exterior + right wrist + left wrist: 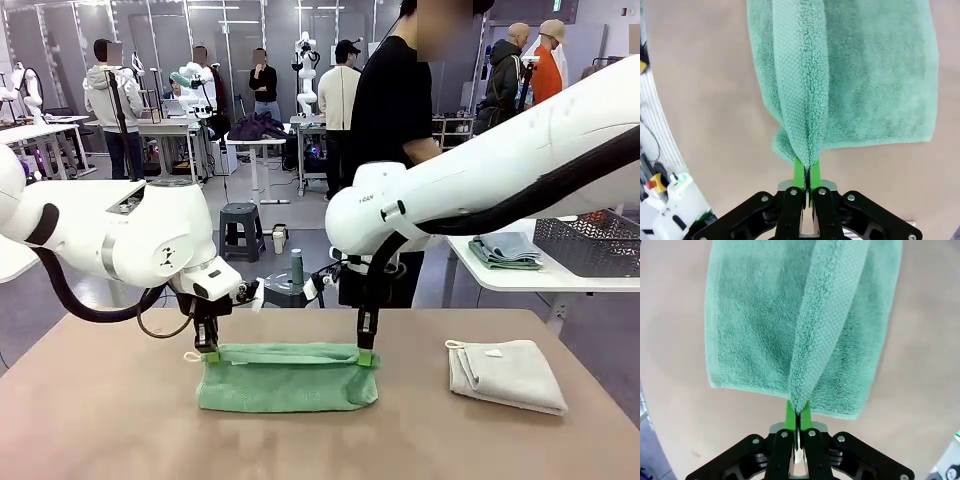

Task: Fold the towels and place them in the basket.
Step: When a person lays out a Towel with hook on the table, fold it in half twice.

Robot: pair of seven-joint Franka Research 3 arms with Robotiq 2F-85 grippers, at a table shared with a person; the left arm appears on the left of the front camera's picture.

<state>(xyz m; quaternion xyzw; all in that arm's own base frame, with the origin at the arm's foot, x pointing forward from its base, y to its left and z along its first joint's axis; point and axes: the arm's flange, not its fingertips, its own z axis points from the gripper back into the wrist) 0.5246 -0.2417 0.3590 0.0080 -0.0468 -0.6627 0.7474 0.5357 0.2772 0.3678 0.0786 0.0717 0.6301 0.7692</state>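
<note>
Two corners of the green towel are pinched, one in each of my hands; my left hand is clenched on the edge at one end, my right hand clenched on the same edge at the other end, green pads pressed flat on the terry with no gap between them; the held edge stands raised as a ridge, the rest of the towel lies spread on the tabletop below and between my hands; I judge the step in hand to be the first fold of this towel, lengthwise edge over edge; the next move calls for both hands to travel together at one height, so the edge stays taut and lands square on the opposite edge, and only then to let go; to my right, apart from the green one, the cream towel lies folded on the tabletop, not yet put away; farther off, the basket sits on a white side table beyond the right corner, well apart from both towels, so carrying comes later; a person stands across the tabletop.
</note>
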